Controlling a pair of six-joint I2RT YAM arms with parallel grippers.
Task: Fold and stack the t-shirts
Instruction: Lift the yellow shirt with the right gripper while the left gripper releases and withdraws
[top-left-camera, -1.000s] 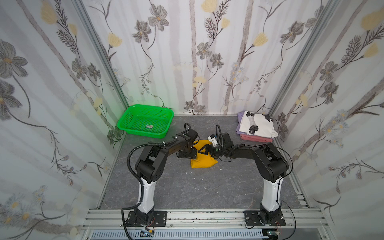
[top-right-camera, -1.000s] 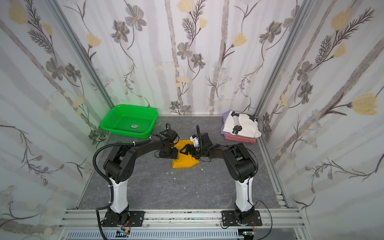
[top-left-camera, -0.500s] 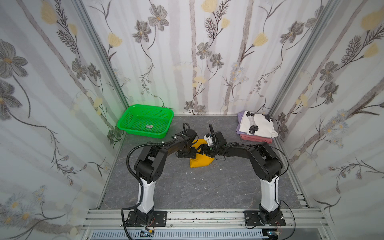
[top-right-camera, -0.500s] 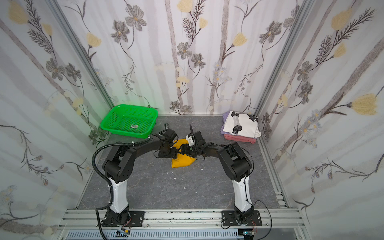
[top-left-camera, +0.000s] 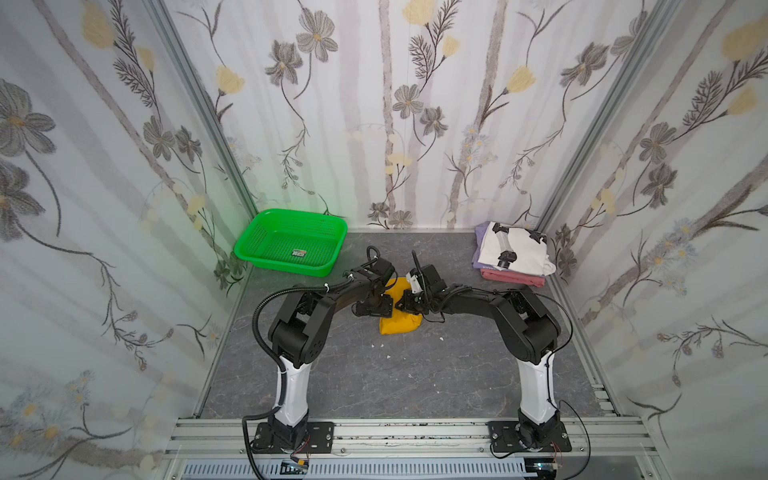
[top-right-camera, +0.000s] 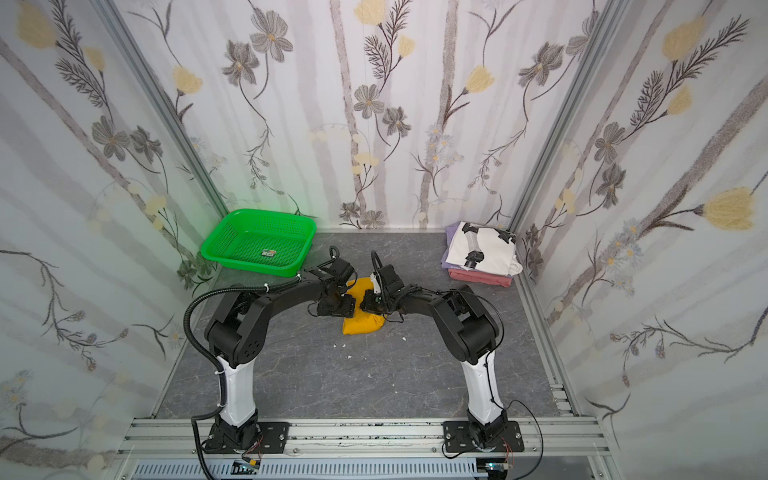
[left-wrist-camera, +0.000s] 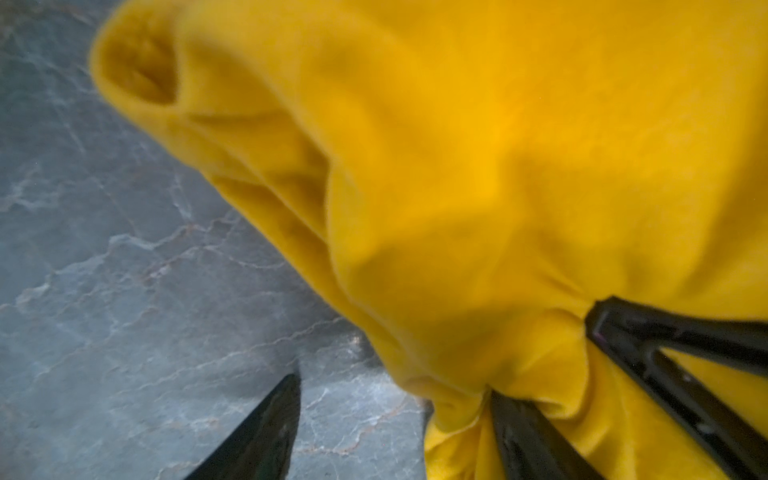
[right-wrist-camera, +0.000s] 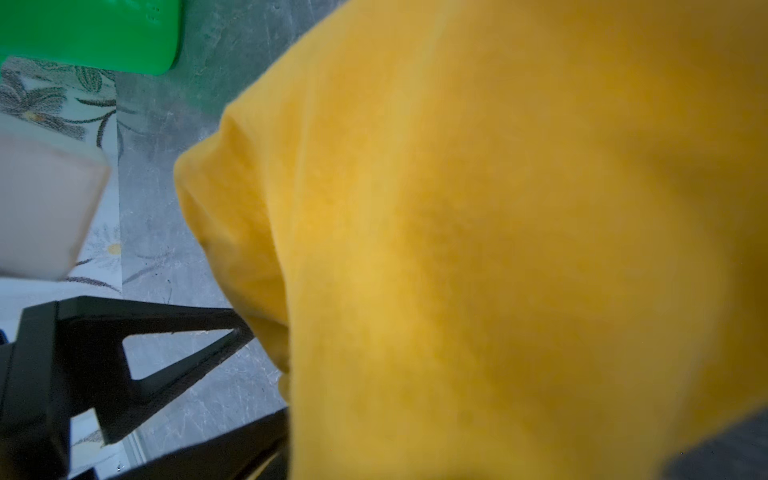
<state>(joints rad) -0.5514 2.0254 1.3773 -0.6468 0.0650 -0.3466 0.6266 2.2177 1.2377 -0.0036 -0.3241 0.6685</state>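
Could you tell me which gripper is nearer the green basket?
Left. The left gripper is at the yellow t-shirt's edge facing the green basket; the right gripper, at its opposite edge.

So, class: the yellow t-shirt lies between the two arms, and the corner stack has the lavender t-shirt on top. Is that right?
No: the white printed t-shirt tops the stack, with the lavender t-shirt beneath, as both top views show. The part about the yellow t-shirt is right.

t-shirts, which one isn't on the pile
The mustard-yellow t-shirt, alone in the middle; the white printed tee, lavender tee and salmon-pink tee sit stacked in the far right corner.
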